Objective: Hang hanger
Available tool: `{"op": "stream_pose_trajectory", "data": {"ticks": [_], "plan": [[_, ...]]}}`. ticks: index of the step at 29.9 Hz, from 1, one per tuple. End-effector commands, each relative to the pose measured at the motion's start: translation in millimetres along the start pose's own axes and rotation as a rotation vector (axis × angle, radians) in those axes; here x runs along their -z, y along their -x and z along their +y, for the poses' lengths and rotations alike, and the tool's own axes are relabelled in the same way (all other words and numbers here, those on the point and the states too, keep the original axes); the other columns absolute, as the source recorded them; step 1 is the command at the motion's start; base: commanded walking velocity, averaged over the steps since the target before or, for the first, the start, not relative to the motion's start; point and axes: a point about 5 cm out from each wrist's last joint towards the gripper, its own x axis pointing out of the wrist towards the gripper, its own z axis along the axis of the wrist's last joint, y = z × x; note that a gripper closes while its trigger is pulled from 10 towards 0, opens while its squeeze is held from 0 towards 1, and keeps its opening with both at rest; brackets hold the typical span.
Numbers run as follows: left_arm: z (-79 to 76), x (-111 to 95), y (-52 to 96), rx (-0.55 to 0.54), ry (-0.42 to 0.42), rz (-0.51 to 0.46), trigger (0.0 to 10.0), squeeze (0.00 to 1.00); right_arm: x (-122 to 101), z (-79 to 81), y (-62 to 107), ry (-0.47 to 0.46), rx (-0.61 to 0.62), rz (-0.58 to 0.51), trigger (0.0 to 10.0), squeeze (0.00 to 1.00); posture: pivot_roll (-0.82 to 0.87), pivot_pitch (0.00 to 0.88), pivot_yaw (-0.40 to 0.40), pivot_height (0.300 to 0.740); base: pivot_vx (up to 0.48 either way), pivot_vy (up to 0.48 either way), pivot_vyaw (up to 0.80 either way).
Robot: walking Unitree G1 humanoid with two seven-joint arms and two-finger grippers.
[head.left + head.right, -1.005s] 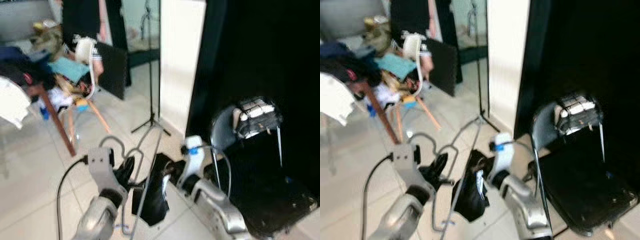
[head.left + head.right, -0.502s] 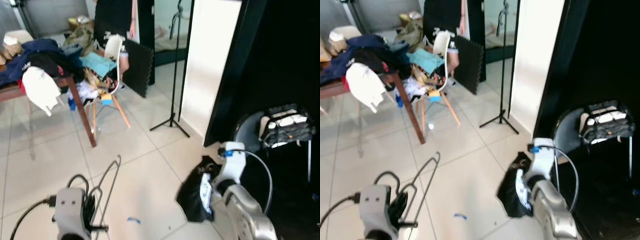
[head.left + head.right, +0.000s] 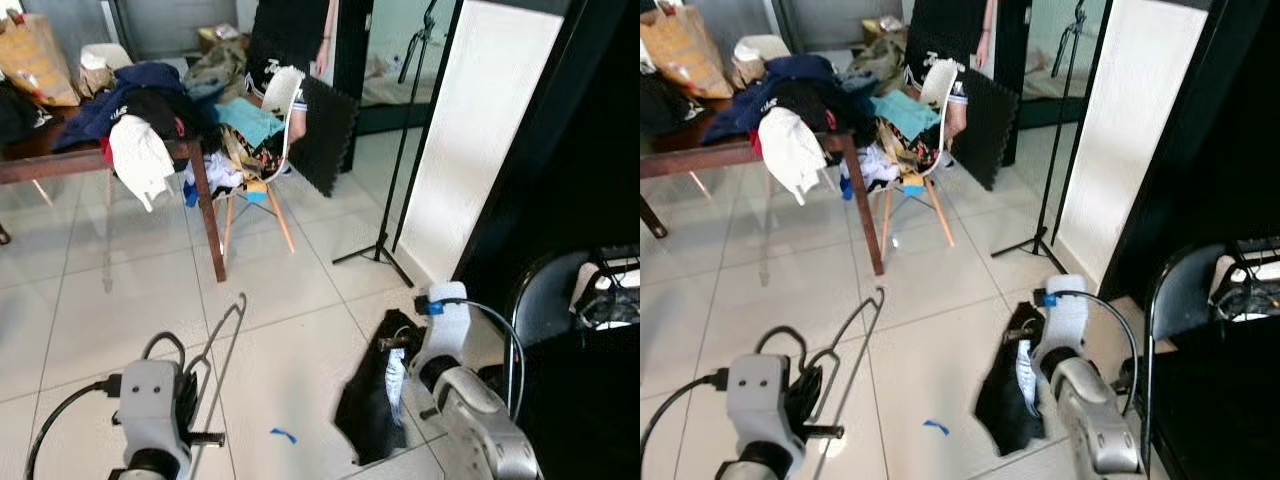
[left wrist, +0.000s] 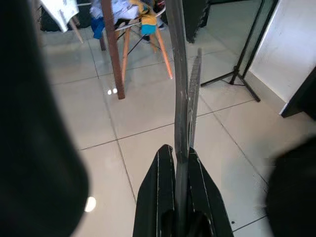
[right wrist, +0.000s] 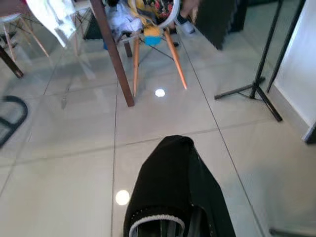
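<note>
While its fingers pinch together on the wire hanger [image 4: 180, 98], the left gripper [image 4: 177, 163] holds it low above the tiled floor [image 3: 290, 300]. Right gripper [image 5: 173, 217] clamps a black garment [image 3: 370, 410], beside a black chair [image 3: 1185, 300].

Your left gripper [image 4: 176, 163] has two long black fingers [image 4: 157, 192] with a pale seam line down each edge. Behind them sits a light grey boxy wrist housing [image 3: 152, 403] with dark screws, a black knob at its side and a black cable looping off it. Behind your right gripper [image 5: 170, 224], its white wrist block [image 3: 441, 318] wears a blue band, trails a grey cable and joins a silver forearm [image 3: 475, 430].
</note>
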Motion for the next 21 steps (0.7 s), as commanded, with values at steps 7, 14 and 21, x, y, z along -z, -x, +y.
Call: {"op": "stream_pose_trajectory", "data": {"ticks": [7, 14, 21], "plan": [[-16.9, -9.2, -6.2, 0.05, 0.097, -0.022, 10.0, 0.0, -6.7, 18.9, -9.1, 0.017, -0.069, -0.022, 10.0, 0.0, 0.03, 0.0, -0.042, 0.74, 0.0, 0.0, 0.0], [-16.8, -3.8, 0.3, 0.032, 0.094, 0.001, 10.0, 0.0, 3.5, 12.7, -1.3, -0.069, -0.063, 0.009, 10.0, 0.0, 0.03, 0.0, -0.039, 0.74, 0.0, 0.0, 0.0], [-14.7, -3.6, -5.5, 0.013, 0.076, -0.013, 10.0, 0.0, 4.0, 5.0, -4.0, -0.03, -0.051, 0.013, 10.0, 0.0, 0.01, 0.0, -0.045, 0.74, 0.0, 0.0, 0.0]]}}
